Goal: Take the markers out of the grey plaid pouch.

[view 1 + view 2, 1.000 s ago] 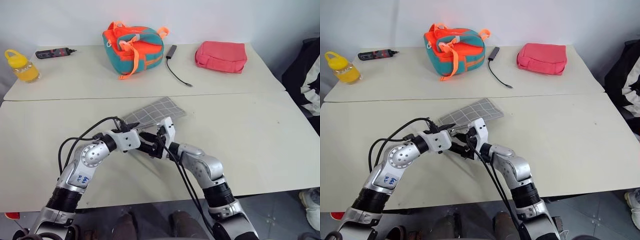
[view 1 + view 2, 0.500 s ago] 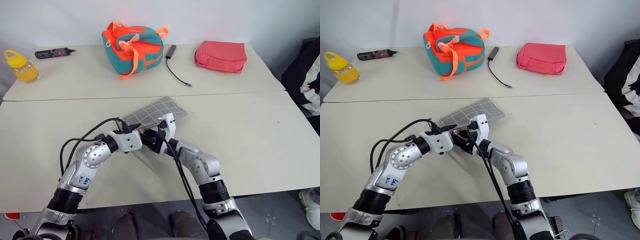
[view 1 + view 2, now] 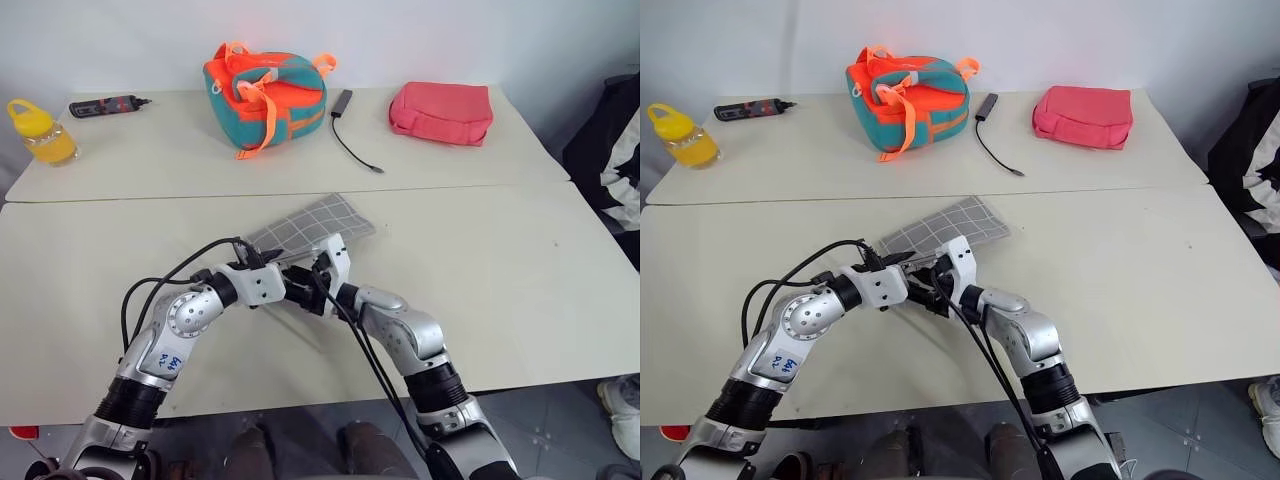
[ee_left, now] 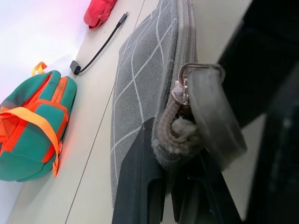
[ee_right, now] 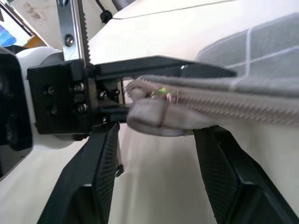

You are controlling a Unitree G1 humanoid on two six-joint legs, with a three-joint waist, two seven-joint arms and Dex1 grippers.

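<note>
Pouch-opening step in hand: I have the left gripper (image 3: 283,284) clamped tight on the near corner of the one grey plaid pouch (image 3: 310,224), which lies on the surface nearer me than the teal-and-orange bag (image 3: 266,89). Right gripper (image 5: 154,135) straddles the zipper end, jaws partly apart, gripping nothing yet. Next I'd pinch the zipper pull and draw it along. Markers: none out, just a green glint (image 5: 162,91) at the zipper.
</note>
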